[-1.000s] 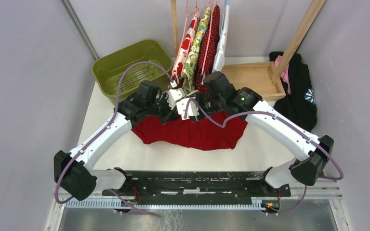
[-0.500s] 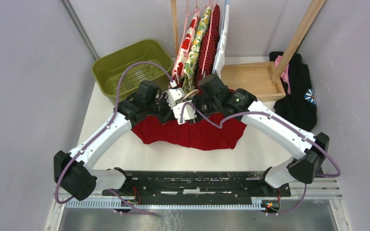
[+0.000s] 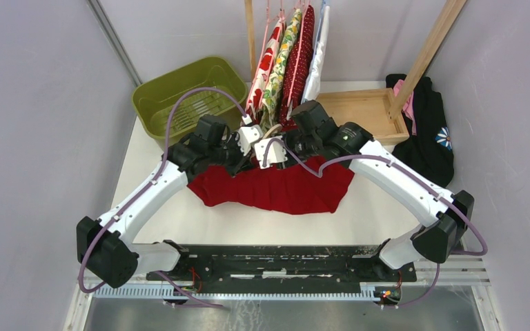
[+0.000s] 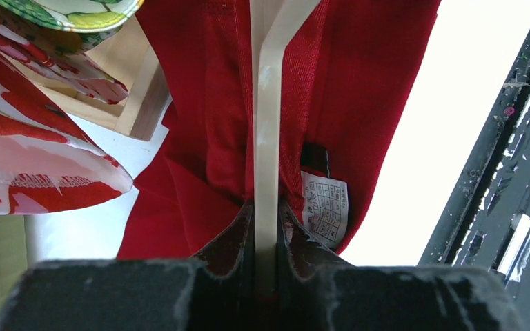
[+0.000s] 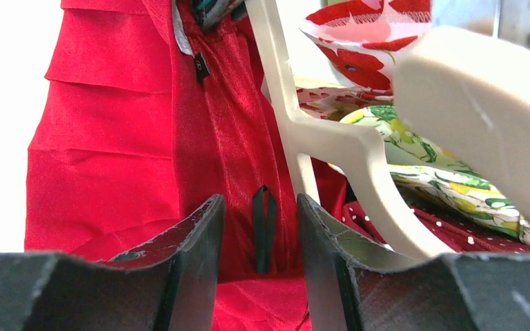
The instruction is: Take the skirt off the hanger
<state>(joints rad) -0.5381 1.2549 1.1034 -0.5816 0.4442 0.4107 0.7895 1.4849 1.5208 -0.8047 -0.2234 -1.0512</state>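
Behind the red skirt, hanging garments crowd both hands.

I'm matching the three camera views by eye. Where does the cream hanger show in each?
Top external: hanger barely peeks out between the two wrists, centre.
Left wrist: vertical bar, centre, pinched by the left gripper.
Right wrist: angled arm, centre-right.
Shared landmark: red skirt.

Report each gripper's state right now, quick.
Left gripper: closed on the cream hanger bar.
Right gripper: open, fingers either side of the red skirt waistband, not yet clamped.
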